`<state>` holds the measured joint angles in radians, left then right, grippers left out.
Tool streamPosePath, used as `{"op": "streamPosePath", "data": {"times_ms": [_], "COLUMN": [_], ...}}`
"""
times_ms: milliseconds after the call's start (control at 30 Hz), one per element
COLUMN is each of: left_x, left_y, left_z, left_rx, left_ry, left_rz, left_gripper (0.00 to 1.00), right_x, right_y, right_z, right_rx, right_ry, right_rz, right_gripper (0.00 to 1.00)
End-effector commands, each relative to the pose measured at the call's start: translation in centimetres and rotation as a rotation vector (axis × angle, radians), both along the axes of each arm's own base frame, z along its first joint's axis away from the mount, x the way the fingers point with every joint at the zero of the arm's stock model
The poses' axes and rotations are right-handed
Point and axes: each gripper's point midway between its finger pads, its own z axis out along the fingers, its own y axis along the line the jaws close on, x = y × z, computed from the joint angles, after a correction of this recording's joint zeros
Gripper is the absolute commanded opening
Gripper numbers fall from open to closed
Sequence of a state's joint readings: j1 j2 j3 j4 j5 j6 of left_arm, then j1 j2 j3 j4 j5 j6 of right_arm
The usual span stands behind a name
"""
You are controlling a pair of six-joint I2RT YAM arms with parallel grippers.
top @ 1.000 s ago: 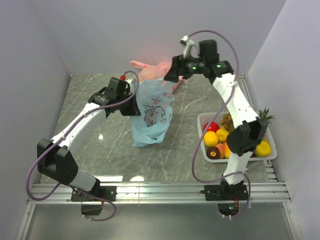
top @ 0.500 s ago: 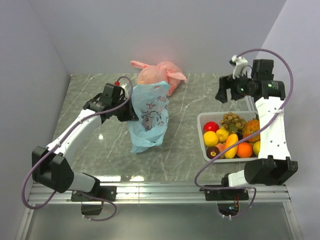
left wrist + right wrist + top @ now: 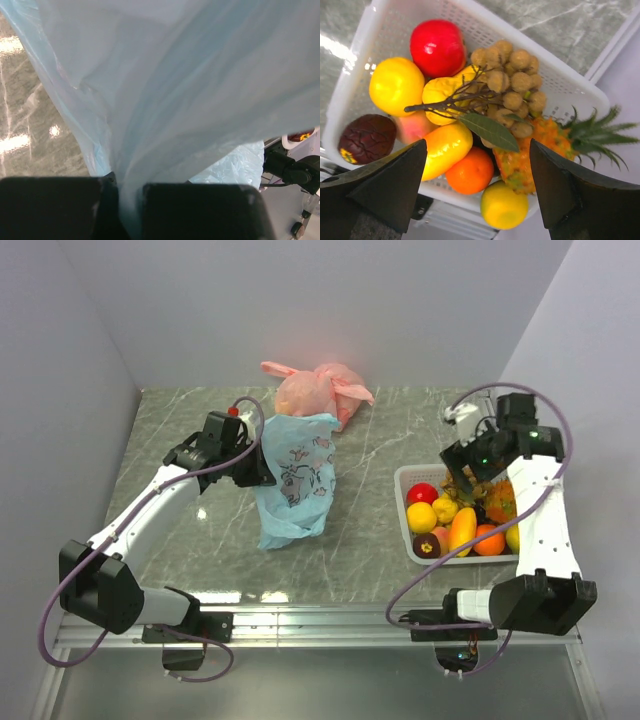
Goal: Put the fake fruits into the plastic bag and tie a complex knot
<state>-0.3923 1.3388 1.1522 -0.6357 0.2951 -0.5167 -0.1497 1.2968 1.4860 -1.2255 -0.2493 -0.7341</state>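
1. Over the last second the right claw (image 3: 462, 478) has swung away from the bag's mouth, across the desk (image 3: 370, 525), and come down over the white basket (image 3: 400, 502).
2. It is released: in the right wrist view the right claw (image 3: 477, 145) has its jaws spread wide with nothing gripped, and the fruit lies below them.
3. All the fake fruits (image 3: 462, 520) I can see sit in the basket (image 3: 350, 87) at the right side of the desk. They include a red fruit (image 3: 437, 47), a yellow fruit (image 3: 396, 85), a dark purple fruit (image 3: 367, 138), an orange fruit (image 3: 471, 171), a brown cluster (image 3: 512, 80) and the pineapple (image 3: 530, 150).
4. My left claw (image 3: 258, 465) is clenched on the upper edge of the plastic bag (image 3: 295, 480). In the left wrist view the left claw (image 3: 131, 200) pinches the pale blue film (image 3: 200, 75) between its fingers.
5. That bag hangs from the claw left of centre, with its lower end reaching the desk, well apart from the basket.
6. Just behind it lies a pink-orange bag (image 3: 315, 390).
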Motion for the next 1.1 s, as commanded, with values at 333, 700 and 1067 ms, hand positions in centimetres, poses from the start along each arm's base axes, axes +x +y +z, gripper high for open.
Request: {"op": "streamPosePath", "data": {"times_ms": [333, 700, 1067], "left_x": [0.7, 0.7, 0.1], "left_y": [-1.0, -1.6, -2.3], "left_z": [1.7, 1.8, 3.3], "left_rx": [-0.032, -0.055, -0.176], "left_ry": [-0.052, -0.042, -0.026], "left_rz": [-0.05, -0.074, -0.148], "left_gripper": [0.01, 0.0, 0.0], "right_x": [2.8, 3.2, 1.8], "right_y": [1.4, 2.3, 7.3], "right_z": [-4.9, 1.2, 13.1], "right_rx": [-0.34, -0.274, 0.053], "right_ry": [-0.072, -0.226, -0.467], "right_rz": [0.163, 0.133, 0.143], "right_gripper": [0.83, 0.0, 0.0]}}
